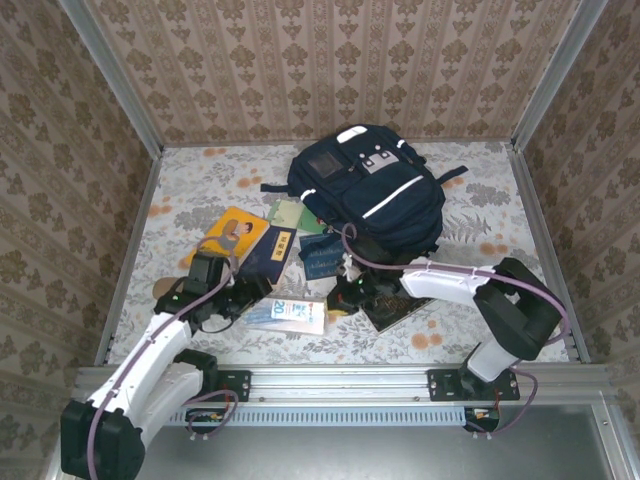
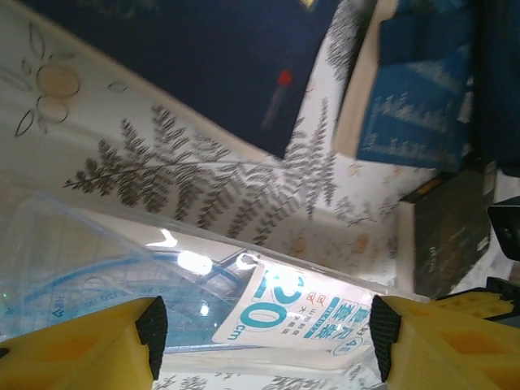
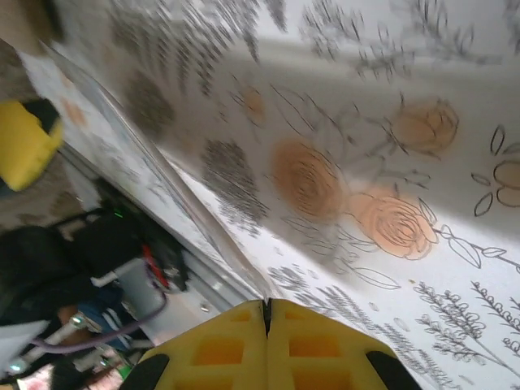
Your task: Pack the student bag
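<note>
The student bag (image 1: 372,190), navy with white stripes, lies at the back centre of the table. A clear ruler pack (image 1: 287,313) printed "20 cm" lies in front of it. My left gripper (image 1: 256,291) is at the pack's left end. In the left wrist view this gripper (image 2: 264,341) is open, with a yellow finger either side of the ruler pack (image 2: 268,305). My right gripper (image 1: 344,296) is at the pack's right end. In the right wrist view it (image 3: 266,305) is shut, pinching the thin edge of the clear pack (image 3: 175,191).
An orange book (image 1: 235,233), a navy notebook (image 1: 268,252), a green item (image 1: 290,215) and a blue book (image 1: 322,256) lie between the bag and the grippers. A dark book (image 1: 405,308) sits under the right arm. Patterned walls enclose the table; a metal rail (image 1: 340,378) runs along the near edge.
</note>
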Controlling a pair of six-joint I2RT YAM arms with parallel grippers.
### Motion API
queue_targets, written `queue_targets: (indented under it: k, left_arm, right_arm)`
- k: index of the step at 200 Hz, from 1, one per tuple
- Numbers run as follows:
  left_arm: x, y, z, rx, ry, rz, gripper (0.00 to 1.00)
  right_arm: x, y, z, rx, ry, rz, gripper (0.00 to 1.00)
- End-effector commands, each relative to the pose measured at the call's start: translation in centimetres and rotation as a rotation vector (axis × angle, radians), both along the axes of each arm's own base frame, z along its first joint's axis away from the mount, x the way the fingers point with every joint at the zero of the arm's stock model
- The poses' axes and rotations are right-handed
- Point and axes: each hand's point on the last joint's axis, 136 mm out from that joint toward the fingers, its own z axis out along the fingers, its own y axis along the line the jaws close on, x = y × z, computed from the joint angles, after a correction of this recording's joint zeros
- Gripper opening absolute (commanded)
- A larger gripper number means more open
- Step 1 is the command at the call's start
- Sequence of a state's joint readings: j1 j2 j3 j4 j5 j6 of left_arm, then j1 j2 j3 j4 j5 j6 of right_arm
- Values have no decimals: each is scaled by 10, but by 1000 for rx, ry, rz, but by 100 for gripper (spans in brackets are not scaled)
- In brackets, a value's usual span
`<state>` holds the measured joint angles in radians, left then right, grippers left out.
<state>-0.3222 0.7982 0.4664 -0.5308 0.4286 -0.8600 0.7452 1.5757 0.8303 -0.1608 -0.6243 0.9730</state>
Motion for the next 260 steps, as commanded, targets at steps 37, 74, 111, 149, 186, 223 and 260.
queue_targets:
  k: [37, 74, 111, 149, 186, 223, 260]
  left_arm:
    - [12, 3, 25, -37, 11, 42, 78]
    - [28, 21, 55, 50, -92, 34, 80]
    - [37, 12, 67, -45, -91, 52, 80]
    - [45, 1, 72, -139, -65, 74, 81]
    - [51, -6, 97, -112, -181, 7, 84]
    - [52, -18, 140, 194, -536, -229, 85]
    - [45, -56, 159, 299, -780, -461, 83]
  right_arm:
    - [25, 12, 77, 112, -127, 34, 0]
    - [28, 9, 105, 119, -208, 87, 0]
    - [41, 17, 137, 227, -141, 21, 0]
    - [55, 24, 174, 318, -126, -36, 0]
    - [71, 25, 204, 354, -142, -102, 0]
    - [94, 19, 216, 370, -129, -193, 0]
    - [115, 13, 228, 391, -137, -269, 0]
